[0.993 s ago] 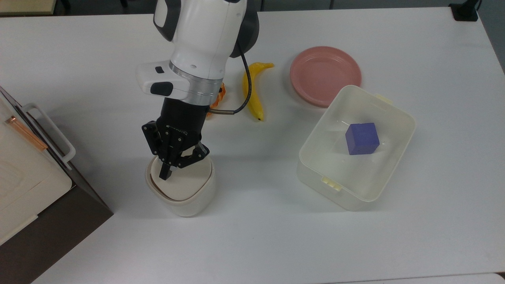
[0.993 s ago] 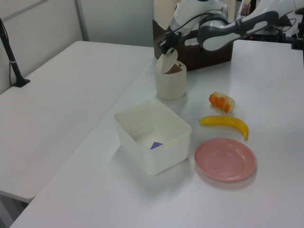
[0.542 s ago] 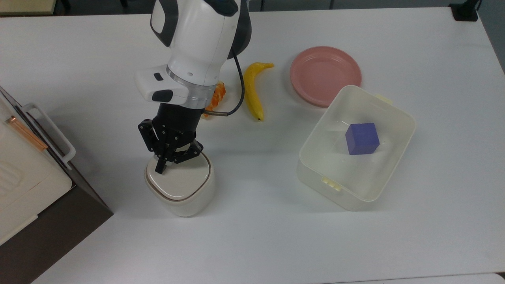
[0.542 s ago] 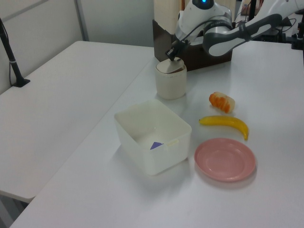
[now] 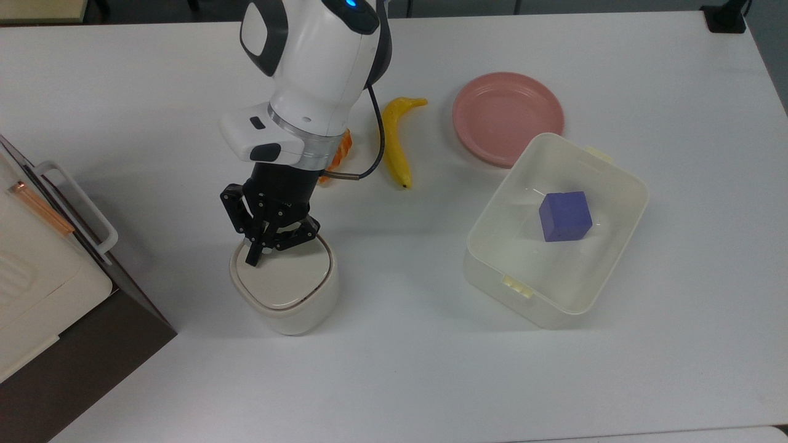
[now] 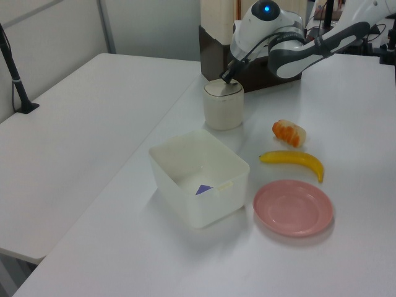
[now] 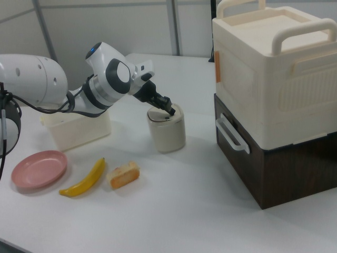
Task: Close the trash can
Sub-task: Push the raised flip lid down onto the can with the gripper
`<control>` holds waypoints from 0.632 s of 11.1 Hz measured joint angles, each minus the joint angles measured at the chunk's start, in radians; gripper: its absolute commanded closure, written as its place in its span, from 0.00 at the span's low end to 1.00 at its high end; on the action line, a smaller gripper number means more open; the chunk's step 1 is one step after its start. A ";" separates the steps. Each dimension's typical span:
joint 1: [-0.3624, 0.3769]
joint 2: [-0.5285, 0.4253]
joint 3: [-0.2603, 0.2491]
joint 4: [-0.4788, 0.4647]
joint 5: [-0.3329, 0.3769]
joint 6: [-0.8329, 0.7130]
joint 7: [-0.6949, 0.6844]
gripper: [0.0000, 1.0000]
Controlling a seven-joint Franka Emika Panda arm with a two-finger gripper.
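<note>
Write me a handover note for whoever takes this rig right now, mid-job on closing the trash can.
Gripper: shut, holding nothing, tip pressing on the edge of the lid at the top view's upper left.
Trash can: upright on the white table, beside the brown cabinet; lid looks flat and seated in the top and left views.
Done: lid pushed down, apparently closed.
Left: confirm it is latched, then lift the arm straight up and clear. The tub with the purple cube, banana and pink plate need nothing.

— What is changing at the trash can [image 5: 284, 289]?
— Its lid [image 5: 282, 277], tilted up a second ago, is now lying flat in the rim.
— And the gripper [image 5: 253, 255]?
— It is following the lid down, fingertips resting on it.
</note>
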 measured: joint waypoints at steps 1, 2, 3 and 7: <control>0.003 -0.003 0.000 -0.004 0.000 0.000 0.000 1.00; 0.005 -0.005 0.000 -0.006 0.000 0.000 0.000 1.00; 0.006 -0.006 0.000 -0.007 0.000 0.000 0.000 1.00; 0.008 -0.039 0.011 -0.055 -0.019 0.000 -0.001 1.00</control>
